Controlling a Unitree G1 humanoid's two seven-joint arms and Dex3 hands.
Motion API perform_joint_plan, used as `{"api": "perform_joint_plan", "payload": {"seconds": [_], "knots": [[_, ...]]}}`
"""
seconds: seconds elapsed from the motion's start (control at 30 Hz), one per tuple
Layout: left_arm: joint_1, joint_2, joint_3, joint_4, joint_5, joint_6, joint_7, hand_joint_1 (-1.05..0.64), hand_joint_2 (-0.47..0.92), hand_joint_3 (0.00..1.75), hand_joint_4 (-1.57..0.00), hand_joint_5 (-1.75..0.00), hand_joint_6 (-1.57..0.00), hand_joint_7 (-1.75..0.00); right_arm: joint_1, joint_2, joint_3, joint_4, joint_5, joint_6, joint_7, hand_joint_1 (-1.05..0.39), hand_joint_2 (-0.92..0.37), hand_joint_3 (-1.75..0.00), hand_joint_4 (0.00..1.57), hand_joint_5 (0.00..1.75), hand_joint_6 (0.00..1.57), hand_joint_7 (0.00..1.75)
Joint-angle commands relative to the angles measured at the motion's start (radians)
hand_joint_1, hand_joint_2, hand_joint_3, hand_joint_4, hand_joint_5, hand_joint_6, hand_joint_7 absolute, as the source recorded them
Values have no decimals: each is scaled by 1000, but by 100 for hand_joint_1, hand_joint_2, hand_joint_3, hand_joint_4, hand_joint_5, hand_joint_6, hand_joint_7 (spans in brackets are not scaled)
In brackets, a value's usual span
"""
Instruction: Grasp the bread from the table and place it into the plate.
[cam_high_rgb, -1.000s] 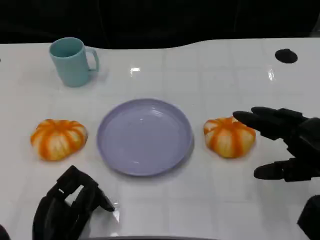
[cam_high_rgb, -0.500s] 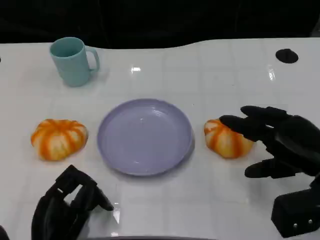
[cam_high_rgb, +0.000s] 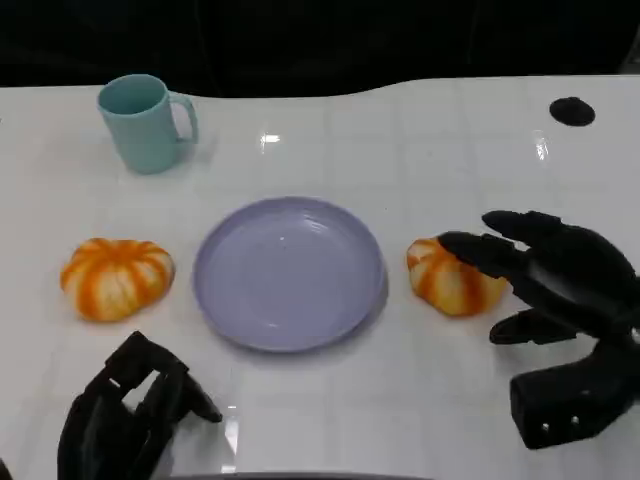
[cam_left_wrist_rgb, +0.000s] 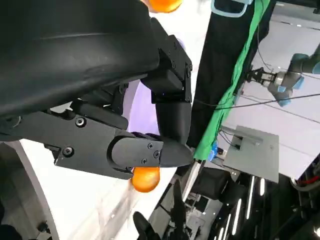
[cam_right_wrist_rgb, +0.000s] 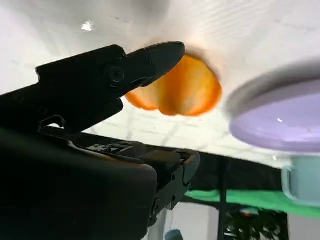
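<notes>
Evidently the right hand (cam_high_rgb: 555, 275) had its fingers (cam_high_rgb: 478, 248) spread wide over the bread (cam_high_rgb: 452, 280) lying ungrasped on the worktop (cam_high_rgb: 420, 130) just beside the bare plate (cam_high_rgb: 290, 272).

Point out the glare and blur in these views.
Head view: lamp glare spots on the table, everything fairly sharp. Right wrist view: plate rim and cup blurred, bread soft, one glare spot. Left wrist view: hand sharp, background lit brightly.
</notes>
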Motion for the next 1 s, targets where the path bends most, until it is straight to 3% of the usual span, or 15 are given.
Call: {"api": "perform_joint_plan", "payload": {"seconds": [0.03, 0.4, 0.83, 0.93, 1.0], "knots": [[0, 11, 4, 10, -3, -5, -1, -55, 92, 25, -61, -175, -51, -150, -68, 23, 43, 97, -2, 30, -43, -51, -86, 0, 28, 1, 27, 0], [16, 5, -2, -11, -7, 2, -4, -54, 92, 24, -61, -175, -50, -150, -200, 157, 148, 358, 8, 124, -62, -53, -87, 0, 27, 0, 24, 0], [47, 0, -18, -58, -7, 19, 4, -52, 92, 27, -60, -175, -51, -148, -228, 225, 197, 444, 36, 183, -25, -50, -91, -1, 31, 2, 30, 2], [53, -2, -21, -69, -10, 25, 5, -52, 92, 27, -60, -175, -51, -147, -220, 236, 190, 451, 52, 182, -58, -40, -91, 0, 45, 4, 43, 4], [56, -6, -21, -74, -12, 23, 5, -52, 92, 27, -60, -175, -51, -147, -213, 240, 188, 453, 60, 172, -108, -32, -91, 0, 69, 7, 60, 4]]}}
